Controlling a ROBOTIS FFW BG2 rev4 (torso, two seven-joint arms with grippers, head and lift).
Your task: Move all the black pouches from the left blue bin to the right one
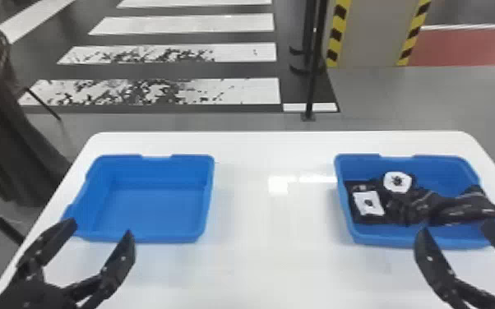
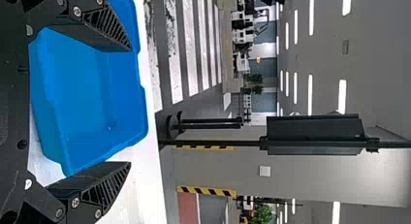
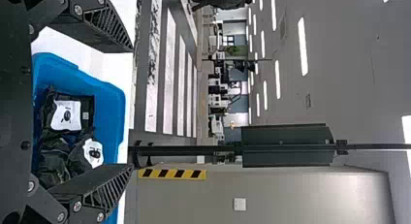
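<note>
So, a white table (image 1: pixel 259 267) is what everything's set on. The left bin (image 1: pixel 164 237) is placed near its left edge, with a bare blue floor seen inside, and the right bin (image 1: pixel 399 241) is set near its right edge.

The left gripper (image 1: pixel 100 230) is spread wide by the left bin's near side, nothing gripped. The right gripper (image 1: pixel 456 230) is spread wide too, also nothing gripped, by the right bin's near side.

All the black pouches (image 1: pixel 407 205) that can be seen are heaped in the right bin, so the move looks pretty much done; the exact count can't be told. One dark end (image 1: pixel 485 207) is draped over the rim on the table's right-edge side. If tidying is wanted, it's best pinched lightly and eased inward, without the rim being snagged. Otherwise both arms should be backed off slowly, fingers kept spread.
</note>
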